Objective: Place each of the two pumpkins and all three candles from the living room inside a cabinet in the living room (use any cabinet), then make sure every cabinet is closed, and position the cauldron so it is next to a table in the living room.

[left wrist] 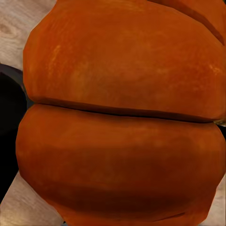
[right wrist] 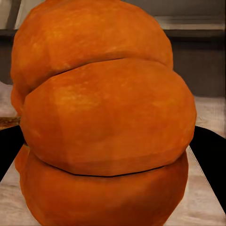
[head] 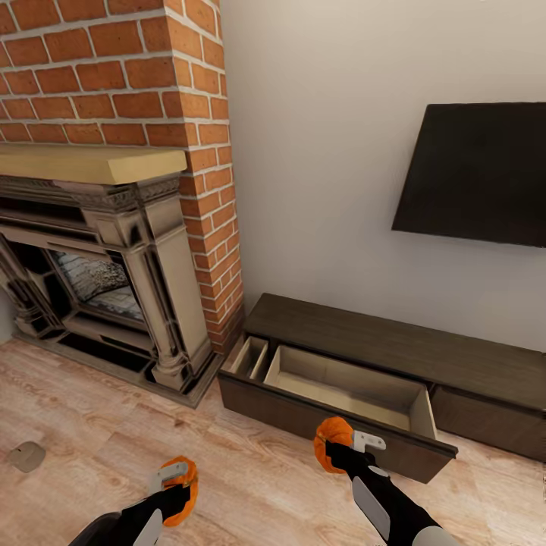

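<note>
Each hand carries an orange ribbed pumpkin. My left gripper [head: 176,485] is shut on one pumpkin [head: 182,493] low over the wood floor; close up, that pumpkin [left wrist: 122,113] takes up almost the whole left wrist view. My right gripper [head: 345,447] is shut on the other pumpkin [head: 332,442], just in front of the cabinet's open drawer [head: 345,387]; it looms large as the pumpkin [right wrist: 103,117] in the right wrist view. The long low dark brown cabinet [head: 394,345] stands against the wall, its pale wood drawer interior empty. A candle [head: 27,456] lies on the floor at far left.
A brick fireplace [head: 98,288] with a pale mantel stands left of the cabinet. A dark television [head: 478,174] hangs on the wall above the cabinet. A narrower drawer section [head: 249,358] at the cabinet's left end is also open. Wood floor [head: 250,478] stretches between me and the cabinet.
</note>
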You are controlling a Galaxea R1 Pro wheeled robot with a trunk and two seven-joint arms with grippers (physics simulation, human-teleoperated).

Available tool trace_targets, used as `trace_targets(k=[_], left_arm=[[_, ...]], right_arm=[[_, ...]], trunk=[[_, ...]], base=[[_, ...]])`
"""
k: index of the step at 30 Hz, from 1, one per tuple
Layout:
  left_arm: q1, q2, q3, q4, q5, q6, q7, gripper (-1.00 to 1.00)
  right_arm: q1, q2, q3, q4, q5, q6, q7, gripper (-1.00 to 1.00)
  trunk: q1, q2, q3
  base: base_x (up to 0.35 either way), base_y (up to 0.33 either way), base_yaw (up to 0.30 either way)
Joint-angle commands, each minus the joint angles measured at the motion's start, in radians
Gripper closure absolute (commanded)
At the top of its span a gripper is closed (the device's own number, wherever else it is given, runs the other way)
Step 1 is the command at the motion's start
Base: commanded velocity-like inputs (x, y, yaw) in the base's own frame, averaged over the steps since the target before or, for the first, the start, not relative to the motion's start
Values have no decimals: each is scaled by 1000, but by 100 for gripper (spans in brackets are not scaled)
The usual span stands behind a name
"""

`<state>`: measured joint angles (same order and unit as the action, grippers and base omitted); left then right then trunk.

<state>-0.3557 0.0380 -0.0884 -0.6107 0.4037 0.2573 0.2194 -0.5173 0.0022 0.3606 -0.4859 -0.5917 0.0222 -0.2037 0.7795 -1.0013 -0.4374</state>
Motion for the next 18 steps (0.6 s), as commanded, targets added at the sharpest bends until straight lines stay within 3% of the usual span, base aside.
trace_targets(k=[1, 18], left_arm=[[0, 2, -8, -3, 9, 3, 11, 100], [0, 1, -11, -3, 9, 3, 11, 100]], right_arm=[[-1, -1, 8, -2, -3, 2, -10, 100], [-1, -1, 7, -2, -3, 2, -10, 100]], trunk=[[0, -1, -1], [0, -1, -1]], base=[[105, 0, -281], [88, 0, -281]])
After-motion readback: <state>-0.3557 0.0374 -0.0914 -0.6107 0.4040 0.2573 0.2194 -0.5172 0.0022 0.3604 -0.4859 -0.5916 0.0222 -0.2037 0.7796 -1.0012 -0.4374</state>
